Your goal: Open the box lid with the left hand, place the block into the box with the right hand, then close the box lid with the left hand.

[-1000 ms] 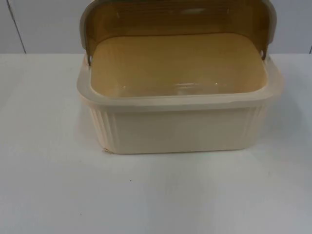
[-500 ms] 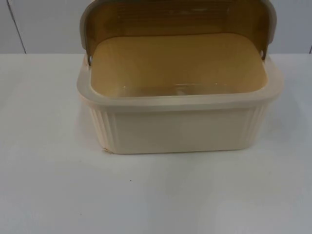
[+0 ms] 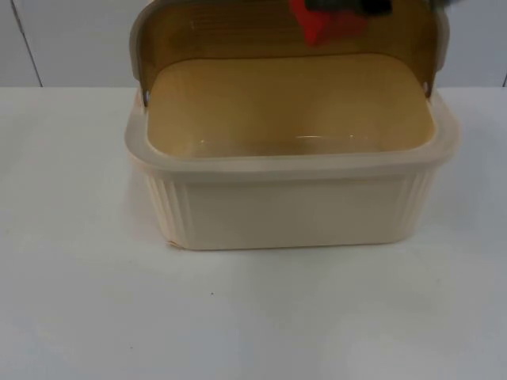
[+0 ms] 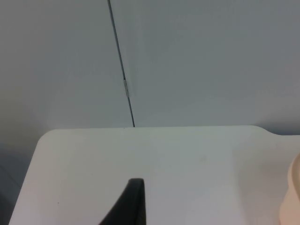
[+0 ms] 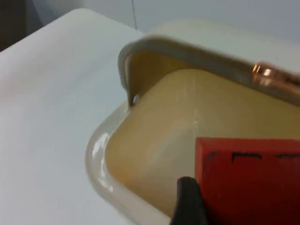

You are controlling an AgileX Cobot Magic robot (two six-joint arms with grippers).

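The right gripper (image 3: 348, 9) hangs above the rear of the open box (image 3: 289, 210), just in front of the raised lid (image 3: 238, 32), its fingers clamped on the red block (image 3: 321, 28). In the right wrist view the block (image 5: 248, 180) is a flat-faced red piece with dark markings along its upper face, pressed against a black fingertip and held over the box interior, not touching the floor of the box (image 5: 154, 154). The box is cream plastic, rectangular with rounded corners, a broad glossy rim and vertical ribbing at the front corners. The lid is translucent amber with a grey-beige frame, standing upright at the back; the right wrist view adds a copper-coloured handle (image 5: 274, 77) on its edge. The left gripper (image 4: 129, 206) waits over the white table (image 4: 140, 154) beside the box, facing the grey partition wall (image 4: 197, 61); its fingers are apart.
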